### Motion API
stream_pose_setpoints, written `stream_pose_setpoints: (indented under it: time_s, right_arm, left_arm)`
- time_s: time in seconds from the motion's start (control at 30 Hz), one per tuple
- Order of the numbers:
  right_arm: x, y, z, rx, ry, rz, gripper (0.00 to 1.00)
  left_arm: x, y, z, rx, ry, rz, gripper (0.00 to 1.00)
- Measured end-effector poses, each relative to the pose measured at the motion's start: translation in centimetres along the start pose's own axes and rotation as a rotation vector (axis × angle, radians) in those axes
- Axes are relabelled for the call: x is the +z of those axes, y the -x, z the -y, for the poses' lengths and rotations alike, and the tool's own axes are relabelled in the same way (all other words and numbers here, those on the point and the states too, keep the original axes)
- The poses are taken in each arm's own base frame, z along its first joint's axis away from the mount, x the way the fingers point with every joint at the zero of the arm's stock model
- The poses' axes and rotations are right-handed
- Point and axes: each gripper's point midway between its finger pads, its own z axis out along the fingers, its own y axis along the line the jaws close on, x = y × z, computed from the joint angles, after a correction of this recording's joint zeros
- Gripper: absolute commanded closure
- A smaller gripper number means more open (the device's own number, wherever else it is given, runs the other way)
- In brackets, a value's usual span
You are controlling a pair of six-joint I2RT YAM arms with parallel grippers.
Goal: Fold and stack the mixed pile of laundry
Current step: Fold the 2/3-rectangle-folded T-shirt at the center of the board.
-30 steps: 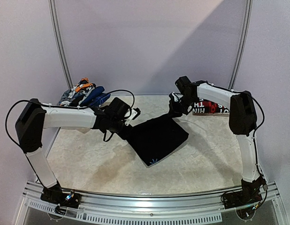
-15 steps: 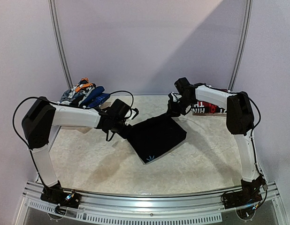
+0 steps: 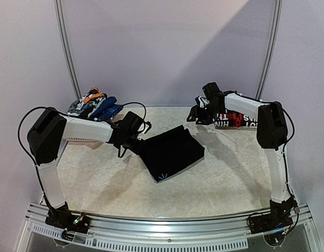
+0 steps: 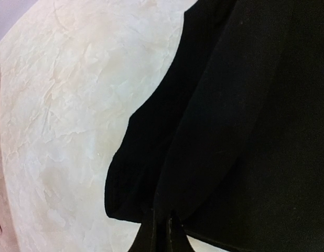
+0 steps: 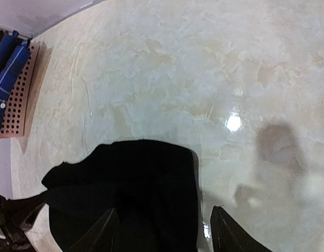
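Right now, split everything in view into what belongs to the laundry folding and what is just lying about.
Job: black garment, pinched by the shut left gripper; right gripper, open and holding nothing; colourful clothes pile with the blue plaid shirt; lettered red, black and white piece, back right.
Lying about: lattice basket under the plaid shirt; marbled table.
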Motion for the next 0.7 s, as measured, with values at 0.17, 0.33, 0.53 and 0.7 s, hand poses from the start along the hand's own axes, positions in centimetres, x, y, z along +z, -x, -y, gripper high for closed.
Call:
stream_pose_setpoints:
  time_s: [0.17, 0.33, 0.53, 0.7]
  right_arm:
    - [-4.1, -1.8, -0.1, -0.031, -0.017, 0.045, 0.38]
    - [-9.3, -3.5, -1.1, -0.062, 0.011, 0.121, 0.39]
    - [-11.8, -5.8, -1.6, -0.079, 0.066, 0.154, 0.42]
    - [-10.8, -8.3, -0.8, -0.066, 0.091, 0.108, 0.44]
  left_arm:
    - [0.2, 0.2, -0.4, -0.026, 0.004, 0.007, 0.93]
    - [0.2, 0.5, -1.7, -0.083, 0.037, 0.015, 0.72]
    - [-0.2, 1.1, -3.9, -0.186, 0.132, 0.046, 0.47]
    - [-2.6, 3.0, -4.3, -0.206, 0.148, 0.116, 0.46]
